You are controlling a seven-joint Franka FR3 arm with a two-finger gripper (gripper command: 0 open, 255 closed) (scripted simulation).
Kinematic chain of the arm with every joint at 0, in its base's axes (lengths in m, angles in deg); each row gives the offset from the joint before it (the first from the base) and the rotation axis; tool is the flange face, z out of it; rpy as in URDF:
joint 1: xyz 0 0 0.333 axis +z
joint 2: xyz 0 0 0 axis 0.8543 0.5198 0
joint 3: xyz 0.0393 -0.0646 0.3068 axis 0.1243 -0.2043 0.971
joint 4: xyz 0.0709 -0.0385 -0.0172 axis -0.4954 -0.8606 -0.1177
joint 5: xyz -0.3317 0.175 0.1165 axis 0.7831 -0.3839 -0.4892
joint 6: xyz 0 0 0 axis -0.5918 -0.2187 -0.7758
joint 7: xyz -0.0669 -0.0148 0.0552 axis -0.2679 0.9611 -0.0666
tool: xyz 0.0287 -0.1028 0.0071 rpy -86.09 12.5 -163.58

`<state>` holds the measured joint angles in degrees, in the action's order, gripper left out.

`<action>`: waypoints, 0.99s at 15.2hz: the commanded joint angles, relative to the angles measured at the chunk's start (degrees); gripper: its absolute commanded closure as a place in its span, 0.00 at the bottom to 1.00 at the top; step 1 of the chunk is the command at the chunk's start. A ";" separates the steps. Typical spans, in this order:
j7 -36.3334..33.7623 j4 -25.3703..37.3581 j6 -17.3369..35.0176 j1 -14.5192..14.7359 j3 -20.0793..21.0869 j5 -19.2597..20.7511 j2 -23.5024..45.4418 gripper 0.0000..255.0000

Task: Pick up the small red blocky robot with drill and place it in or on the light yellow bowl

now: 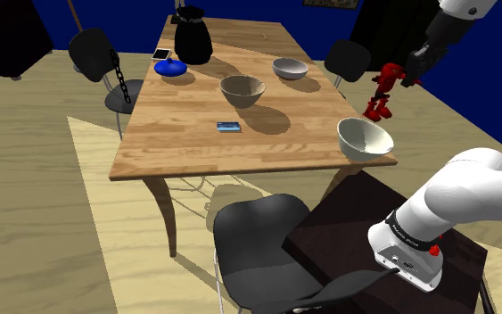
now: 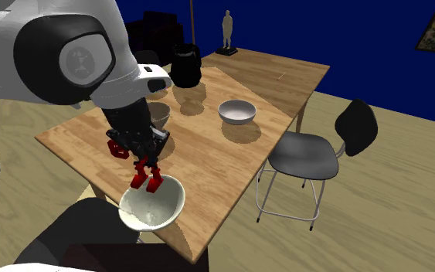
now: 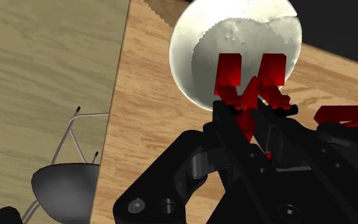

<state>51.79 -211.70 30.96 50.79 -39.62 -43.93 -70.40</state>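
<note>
jaws clenched on the blocky red robot (image 2: 146, 175), hanging just above the pale, smooth bowl (image 2: 171, 201) at the edge of the wood-grained tabletop (image 2: 231, 158). from the wrist, square red legs against the bowl's round hollow. from the shoulder, beyond the bowl: tan bowl (image 1: 242, 89), grey bowl (image 1: 290, 68), black jug (image 1: 193, 40), flat blue dish (image 1: 171, 67).

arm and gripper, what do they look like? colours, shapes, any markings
The arm has rounded, glossy white links with dark joints. One joint carries a round dark grey cap bearing a pale circular emblem. A link end has a dark band with tiny unreadable lettering and a small red spot. The gripper is all black and blocky, with round screw holes in its body.
</note>
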 commanded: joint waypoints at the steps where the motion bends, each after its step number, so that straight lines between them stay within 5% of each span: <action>1: -0.09 -2.03 1.35 -0.13 -0.23 0.24 -0.71 1.00; 15: -0.58 -11.43 8.05 -0.80 -1.43 1.52 -3.40 1.00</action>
<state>51.20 -223.04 38.95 50.01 -41.04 -42.42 -73.74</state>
